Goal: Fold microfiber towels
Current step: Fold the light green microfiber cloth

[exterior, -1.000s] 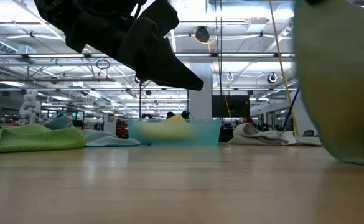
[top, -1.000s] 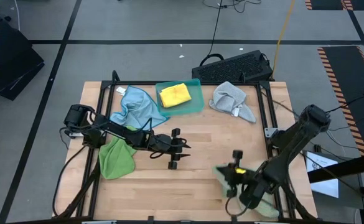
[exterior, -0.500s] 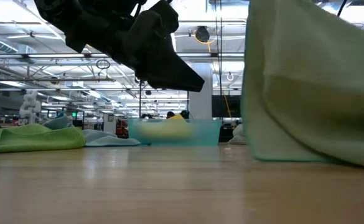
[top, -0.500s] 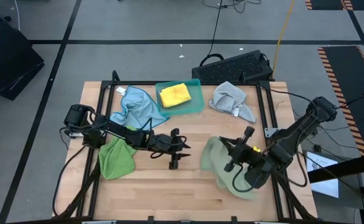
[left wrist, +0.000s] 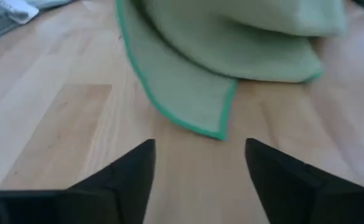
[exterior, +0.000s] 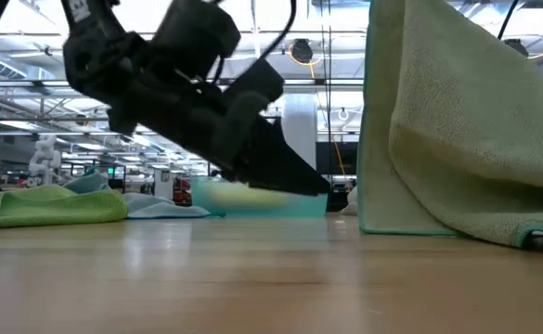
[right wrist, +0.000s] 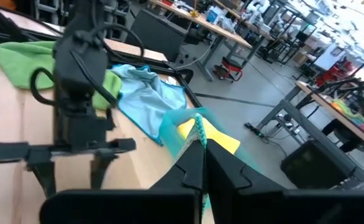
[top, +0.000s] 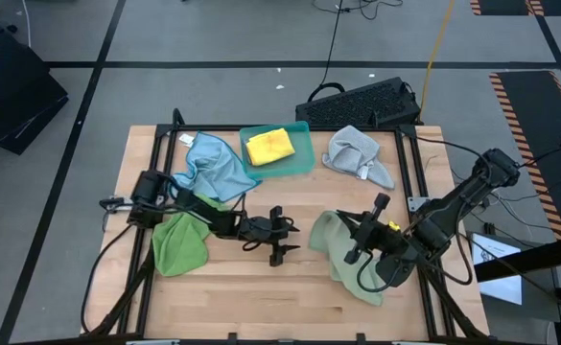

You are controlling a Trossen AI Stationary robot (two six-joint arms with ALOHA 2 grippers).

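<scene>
Left end effector [top: 282,240] shifted toward pale green towel [top: 342,259], fingers [left wrist: 126,180] apart above tabletop [top: 280,287]; right end effector [right wrist: 200,152] pinched together on towel edge, lifting it near tabletop's right side

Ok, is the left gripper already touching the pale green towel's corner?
No, the left gripper is open with bare wood between its fingers, short of the pale green towel.
</scene>
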